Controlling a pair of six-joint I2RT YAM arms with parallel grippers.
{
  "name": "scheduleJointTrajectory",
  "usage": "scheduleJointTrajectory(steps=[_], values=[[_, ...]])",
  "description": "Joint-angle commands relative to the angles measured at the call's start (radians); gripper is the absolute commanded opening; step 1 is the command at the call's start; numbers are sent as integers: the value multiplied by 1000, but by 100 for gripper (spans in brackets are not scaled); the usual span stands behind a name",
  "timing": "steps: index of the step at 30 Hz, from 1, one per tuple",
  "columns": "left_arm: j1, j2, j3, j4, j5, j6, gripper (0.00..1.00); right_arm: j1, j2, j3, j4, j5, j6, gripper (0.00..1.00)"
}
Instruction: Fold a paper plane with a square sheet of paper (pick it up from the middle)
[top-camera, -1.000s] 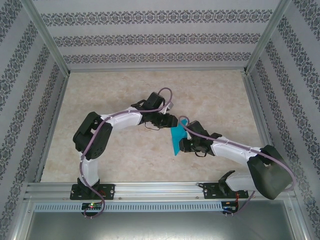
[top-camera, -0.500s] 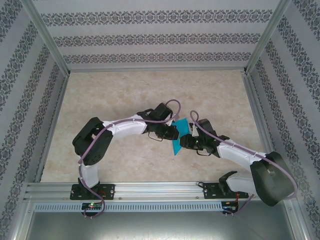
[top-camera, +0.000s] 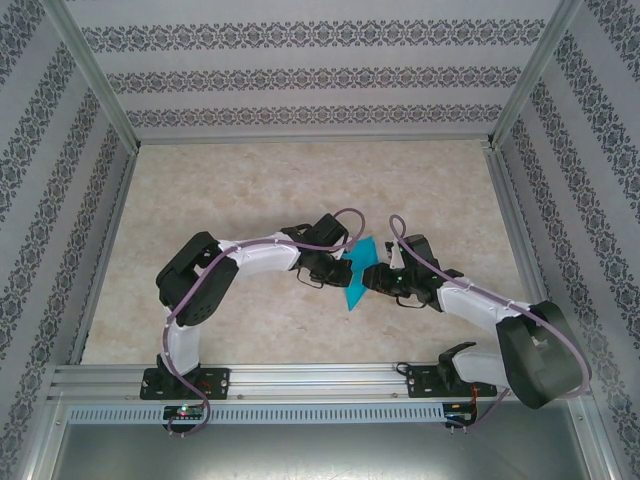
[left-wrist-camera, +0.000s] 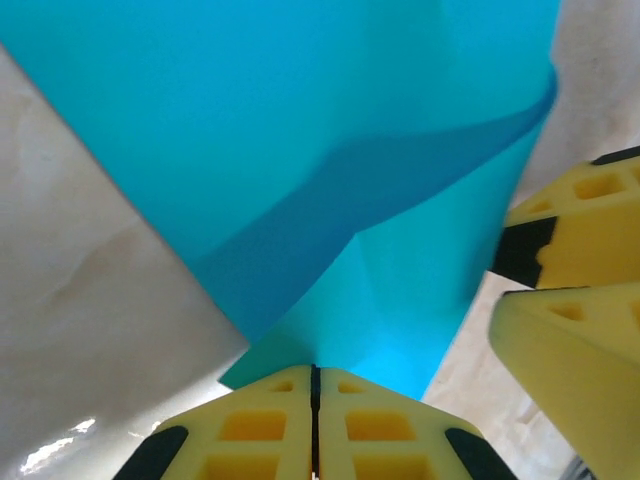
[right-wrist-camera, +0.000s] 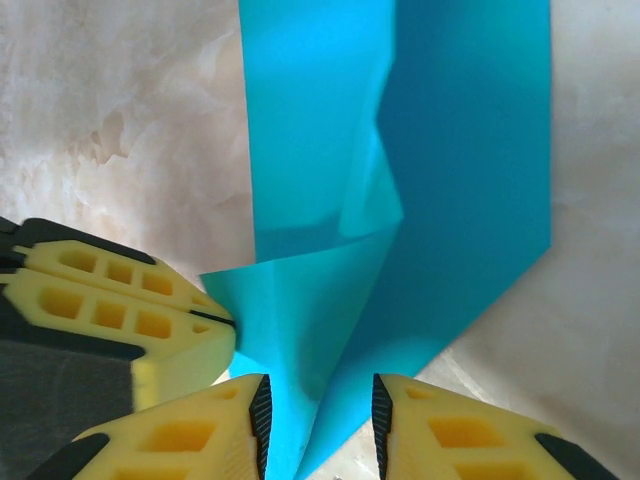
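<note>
Overhead; both wrist views near paper (left-wrist-camera: 300, 100)

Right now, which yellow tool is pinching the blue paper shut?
The left tool: it is squeezed shut on a corner of the paper. The right tool stands open, with paper loose in its gap.

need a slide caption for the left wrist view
Left pincer shut on the partly folded turquoise paper sheet, right pincer open alongside it.
</note>
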Motion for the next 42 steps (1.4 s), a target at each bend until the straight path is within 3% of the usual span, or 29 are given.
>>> scheduleJointTrajectory(steps=[1,13,28,42], values=[[-7,21,17,0,-16,26,9,-15,26,-3,43,-41,1,34],[-5,62,47,13,-7,32,7,-39,85,7,93,-80,-1,31],[1,70,51,45,23,21,7,-56,136,31,21,-37,-41,5],[5,32,24,29,18,20,7,-66,163,39,4,-23,-35,0]])
